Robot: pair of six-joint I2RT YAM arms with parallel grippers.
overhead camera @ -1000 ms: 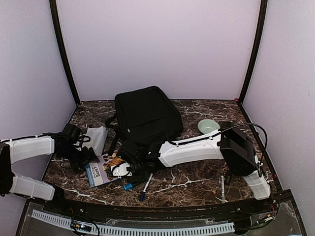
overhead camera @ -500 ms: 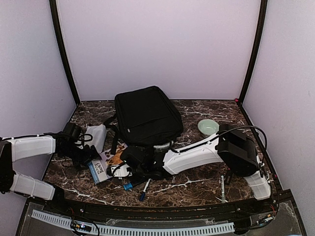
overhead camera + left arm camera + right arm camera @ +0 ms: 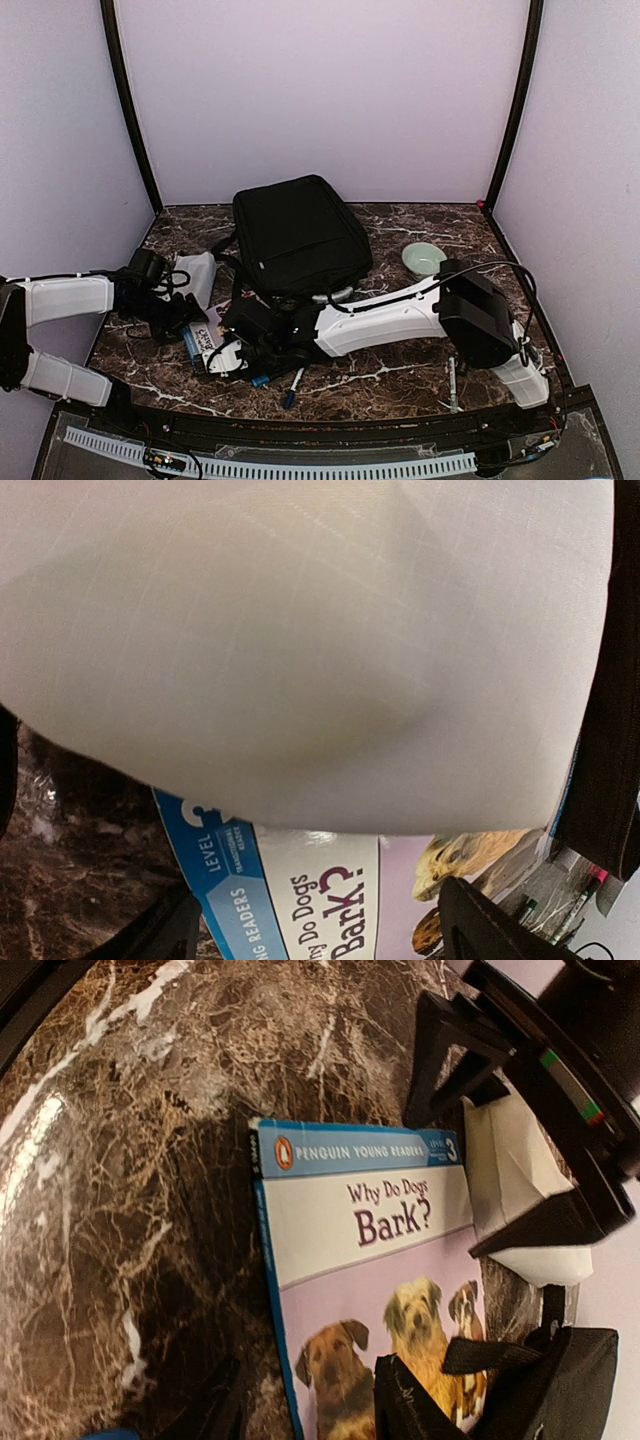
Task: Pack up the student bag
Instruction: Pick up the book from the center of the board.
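Vs 1 s ago: R arm (image 3: 380, 310) has swung further toward 9 o'clock and its forearm lies lower across the table (image 3: 400, 375). Its wrist now covers most of the book (image 3: 370, 1230), which showed more fully before. Book also looks turned a bit. L arm (image 3: 65, 300) approx same spot. The student bag (image 3: 300, 235), bowl (image 3: 423, 258), marker (image 3: 297, 383) and pen (image 3: 452, 380) are unchanged.

Bag: flat on table, centre toward 12 o'clock, near corner just above R wrist in top view.

R gripper (image 3: 308, 1368): fingers apart, low over book's lower end, blue spine edge running up betw. them. Contact w/ cover can't be told.

L gripper (image 3: 178, 316): fingers spread wide at book's 1–2 o'clock corner (R wrist view). White pouch (image 3: 197, 274) shows through the gap and beyond it. In L wrist view the pouch fills the upper frame, blurred, overlapping book's title end.

Edges/room: book's spine side faces bare marble at 9 o'clock in R wrist view. Top view: bare marble at 4–5 o'clock betw. R forearm and near edge, marker and pen lying there well apart. More at 2–3 o'clock round the bowl. L arm lies close along the 9 o'clock table edge.
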